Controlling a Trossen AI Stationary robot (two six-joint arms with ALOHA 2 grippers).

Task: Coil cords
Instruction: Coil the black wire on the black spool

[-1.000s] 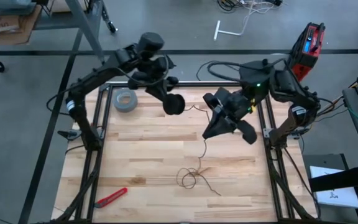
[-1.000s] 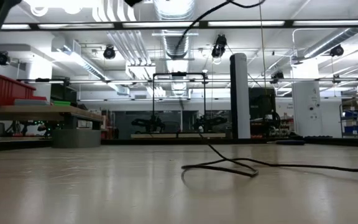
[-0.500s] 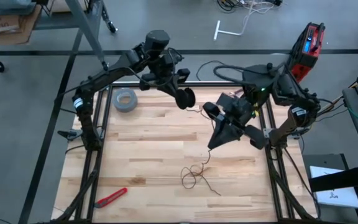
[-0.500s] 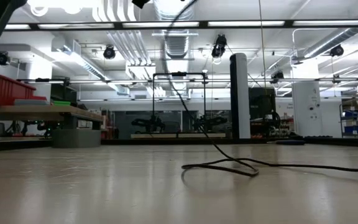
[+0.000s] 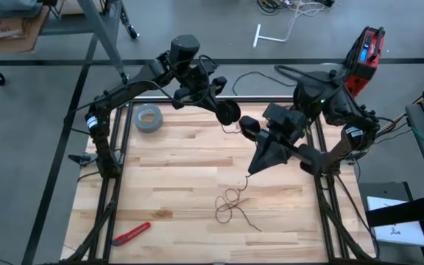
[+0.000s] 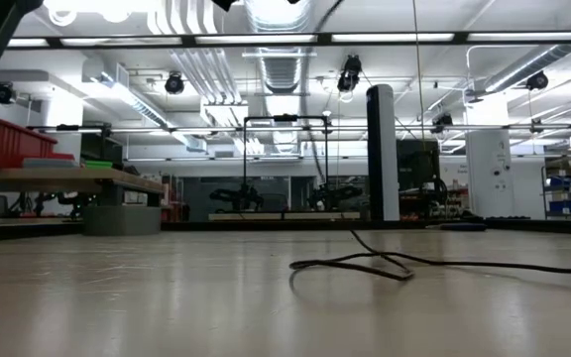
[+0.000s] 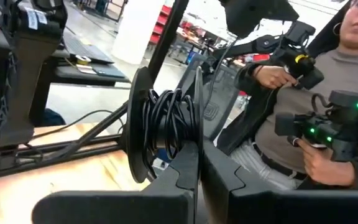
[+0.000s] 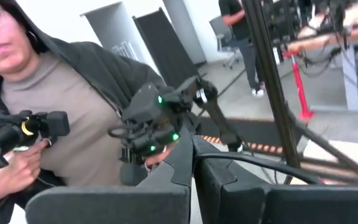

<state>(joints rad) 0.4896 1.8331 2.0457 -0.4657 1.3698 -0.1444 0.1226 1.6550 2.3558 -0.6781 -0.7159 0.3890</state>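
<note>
The thin black cord runs from a small black reel (image 5: pixel 229 112), held up over the table's far middle, down to loose loops (image 5: pixel 230 201) lying on the wood; the low view shows those loops (image 6: pixel 385 263) flat on the table. My left gripper (image 7: pixel 199 177) is shut on the reel, which has several turns of cord (image 7: pixel 166 121) wound on it. My right gripper (image 5: pixel 252 171) is shut on the cord just above the loops, right of the reel. My left gripper pinches one flange of the reel at its rim (image 7: pixel 196 146) between its two fingers. The reel stands on edge, lifted clear of the table. My right gripper holds the cord at its fingertips (image 5: pixel 250 174), slanting down toward the near left. The cord hangs slack from there onto the loops.
A grey tape roll (image 5: pixel 148 116) lies at the far left of the table. A red utility knife (image 5: pixel 131 233) lies near the front left corner. A person holding controllers (image 7: pixel 303 68) sits at the table's near side.
My left gripper has carried the reel toward the table's right and far edge. My right gripper has tipped its fingers down and come lower toward the near edge. The cord's rising stretch still runs up from the table, and the loops on the table are about as they were.
</note>
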